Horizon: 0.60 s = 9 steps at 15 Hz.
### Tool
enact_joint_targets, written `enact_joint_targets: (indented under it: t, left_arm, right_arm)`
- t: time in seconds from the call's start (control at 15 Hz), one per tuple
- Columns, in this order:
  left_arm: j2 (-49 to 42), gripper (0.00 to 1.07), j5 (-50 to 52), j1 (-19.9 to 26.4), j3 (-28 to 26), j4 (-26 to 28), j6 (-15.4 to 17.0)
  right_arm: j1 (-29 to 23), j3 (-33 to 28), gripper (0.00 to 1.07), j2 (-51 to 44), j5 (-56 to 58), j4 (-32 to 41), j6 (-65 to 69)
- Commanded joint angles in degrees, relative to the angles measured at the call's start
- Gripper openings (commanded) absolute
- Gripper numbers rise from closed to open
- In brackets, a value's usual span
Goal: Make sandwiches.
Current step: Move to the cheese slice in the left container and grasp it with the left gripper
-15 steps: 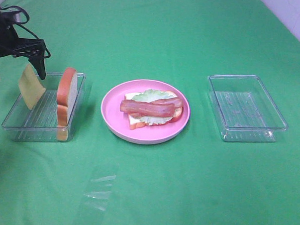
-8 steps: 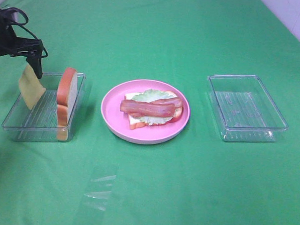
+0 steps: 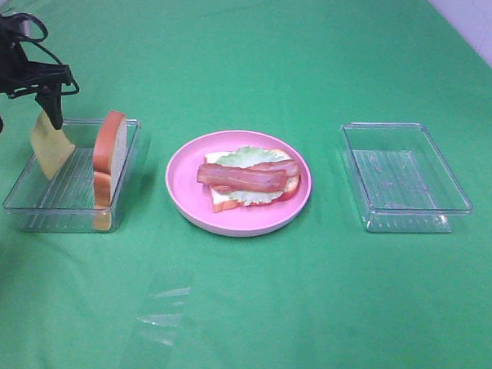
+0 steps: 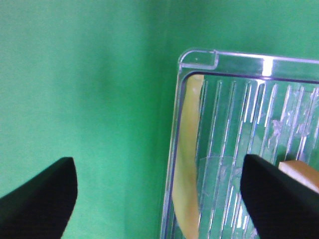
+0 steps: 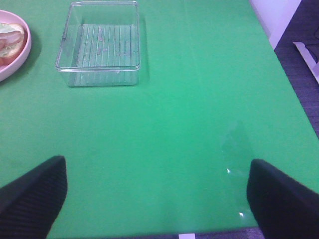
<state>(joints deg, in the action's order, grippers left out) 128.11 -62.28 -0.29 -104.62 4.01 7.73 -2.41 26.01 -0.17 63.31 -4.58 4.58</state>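
Stacked: bread [image 3: 225,201], lettuce [image 3: 249,157], bacon [image 3: 246,176]. Pending: cheese [image 4: 185,164], top slice [image 3: 110,150]. Left end effector [image 4: 158,169] open astride cheese, not gripping; right end effector [image 5: 157,172] wide open, empty.

The cloth [image 3: 305,318] looks matt, the clear plastic tray [image 3: 393,181] glossy, the plate [image 3: 183,182] smooth.

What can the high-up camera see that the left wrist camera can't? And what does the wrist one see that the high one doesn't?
Only the high camera shows the pink plate with bread, lettuce and bacon stacked on it, the right tray, and the whole bread slice standing upright. Only the left wrist camera shows the cheese edge-on, between the left gripper and its open fingertips, touching neither. Both show the left tray, the cheese and the green cloth.
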Motion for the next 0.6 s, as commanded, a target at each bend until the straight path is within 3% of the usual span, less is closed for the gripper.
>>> enact_joint_targets:
  t: [0.07, 0.2, 0.4, 0.6]
  left_arm:
    - [1.2, 0.64, 0.5, -0.3, 0.5, 0.8, 1.2]
    - [1.4, 0.59, 0.6, -0.3, 0.5, 1.2, 1.2]
    - [1.4, 0.36, 1.1, -0.3, 0.5, 1.2, 1.2]
    - [1.4, 0.22, 1.5, -0.3, 0.5, 1.1, 1.3]
  right_arm:
    - [0.2, -0.2, 0.95, -1.5, -0.2, 0.0, -0.5]
    - [0.2, -0.2, 0.95, -1.5, -0.2, 0.0, -0.5]
    - [0.2, -0.2, 0.95, -1.5, -0.2, 0.0, -0.5]
    - [0.2, -0.2, 0.95, -1.5, -0.2, 0.0, -0.5]
